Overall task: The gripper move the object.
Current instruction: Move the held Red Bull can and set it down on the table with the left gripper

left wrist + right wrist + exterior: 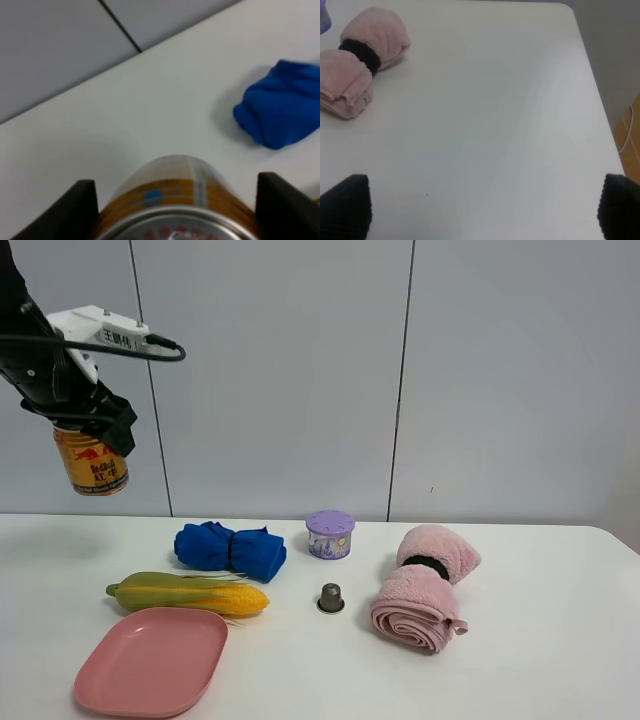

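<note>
Exterior high view: Red Bull can [92,465] up in the air at the far left, clamped in the left gripper [92,430].
It hangs straight below the fingers, long axis upright, well above the table [540,570] and left of the blue cloth [230,548], so any set-down is basically downward. The right gripper [482,205] is spread wide, holding nothing.

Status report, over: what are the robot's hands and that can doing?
Left hand shut on Red Bull can, held high over table. Right hand open, empty. Corn and pink plate below.
</note>
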